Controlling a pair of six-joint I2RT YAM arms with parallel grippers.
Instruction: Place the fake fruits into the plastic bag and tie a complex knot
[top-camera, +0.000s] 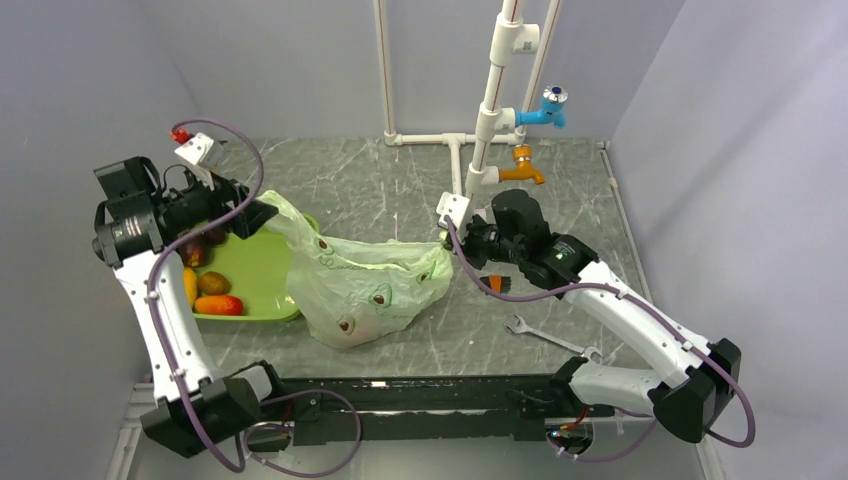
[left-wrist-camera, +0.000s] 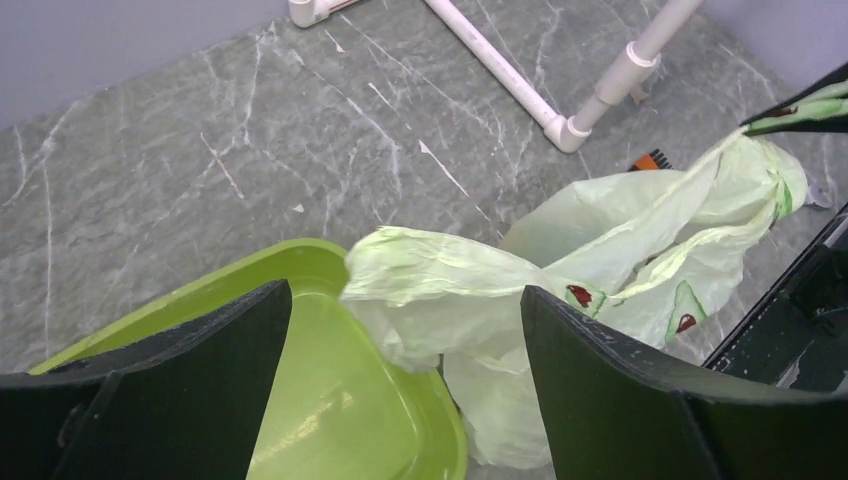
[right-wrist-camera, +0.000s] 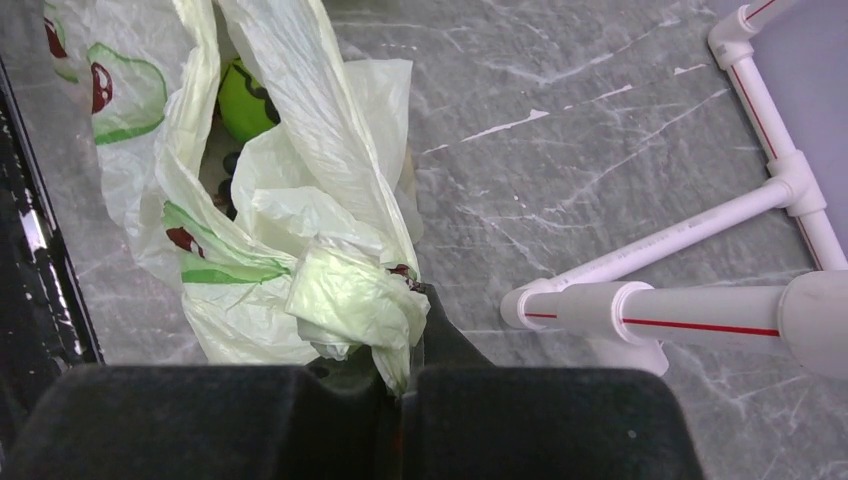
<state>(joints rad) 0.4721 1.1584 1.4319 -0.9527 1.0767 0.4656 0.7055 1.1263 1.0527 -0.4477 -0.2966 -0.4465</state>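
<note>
Counter (top-camera: 380, 190): grey, marbled with pale veins.
Tray (top-camera: 262, 280): lime green, set at the left side of the counter.
Plastic bag (top-camera: 365, 285): pale green, translucent and printed with avocado pictures. It is spread across the middle of the counter, and its left end is draped over the tray's right rim.
Left claw (left-wrist-camera: 405, 297): held wide open over the tray's corner. A bunched fold of the bag is seen between the two fingers and is not pinched.
Right claw (right-wrist-camera: 405, 372): closed on a gathered wad of plastic at the bag's right end, which is drawn taut toward it.
Green fruit (right-wrist-camera: 245, 100): seen inside the bag through its opening.
Fruits in the tray: a maroon fruit (top-camera: 192, 252), an orange fruit (top-camera: 189, 285), a brown fruit (top-camera: 213, 283) and a red fruit (top-camera: 219, 305) are grouped at its left side.
Wrench (top-camera: 535, 332): laid flat on the counter, right of the bag.
Orange brush (top-camera: 497, 283): partly hidden beneath the right arm.
Pipe frame (top-camera: 490, 110): white, stood at the back and fitted with a blue and an orange tap.
</note>
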